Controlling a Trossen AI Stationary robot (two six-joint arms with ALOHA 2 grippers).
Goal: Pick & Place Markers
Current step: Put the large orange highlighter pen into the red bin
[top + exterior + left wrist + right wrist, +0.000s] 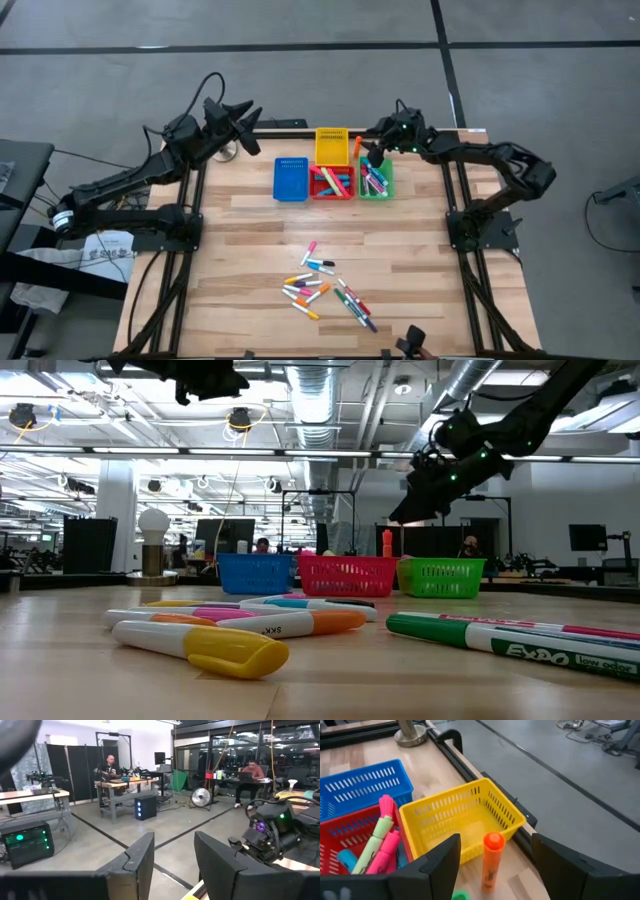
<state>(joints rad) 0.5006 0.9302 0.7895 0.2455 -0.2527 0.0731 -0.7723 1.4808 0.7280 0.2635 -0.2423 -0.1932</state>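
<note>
Several markers (325, 285) lie loose on the wooden table near its front edge, seen close in the low view (250, 630). More markers (377, 845) fill the red bin (331, 184), and some lie in the green bin (376, 180). An orange marker (491, 862) stands upright, cap up, with its lower end on the wood beside the yellow bin (460, 820). My right gripper (495, 838) is open just short of it and above it, lined up with it but not yet around it. My left gripper (172, 842) hangs open and empty above the table's far left corner (250, 130).
A blue bin (291, 179) stands left of the red one. A round metal lamp foot (410, 735) sits at the far edge, left of the bins. The black frame rail (470, 765) runs along the table's far edge. People sit at desks in the room beyond.
</note>
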